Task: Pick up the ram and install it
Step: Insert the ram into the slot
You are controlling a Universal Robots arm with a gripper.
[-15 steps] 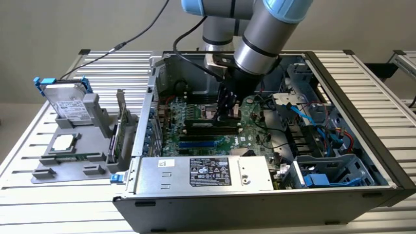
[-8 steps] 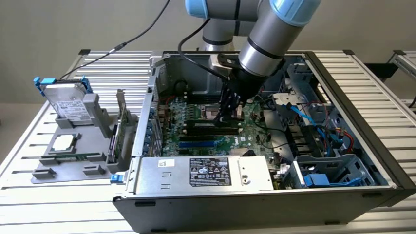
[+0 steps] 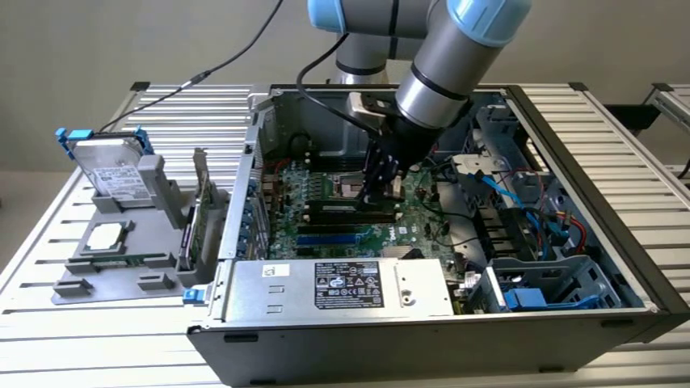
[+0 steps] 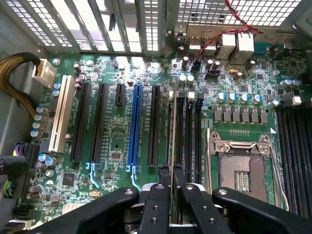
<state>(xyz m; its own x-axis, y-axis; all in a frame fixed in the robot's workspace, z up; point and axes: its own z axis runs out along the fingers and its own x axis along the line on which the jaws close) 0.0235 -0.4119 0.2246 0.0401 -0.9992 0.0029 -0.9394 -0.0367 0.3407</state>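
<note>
My gripper reaches down into the open computer case, just above the motherboard. In the wrist view the gripper is shut on the ram. The ram appears edge-on as a thin green strip running away from the fingertips. It hangs over the black memory slots, between the long expansion slots and the CPU socket. I cannot tell whether its lower edge touches a slot.
A power supply fills the case's near side, with drive cages and cables at the exterior view's right. Outside, at the exterior view's left, a grey fixture holds a hard drive, an upright card and a processor.
</note>
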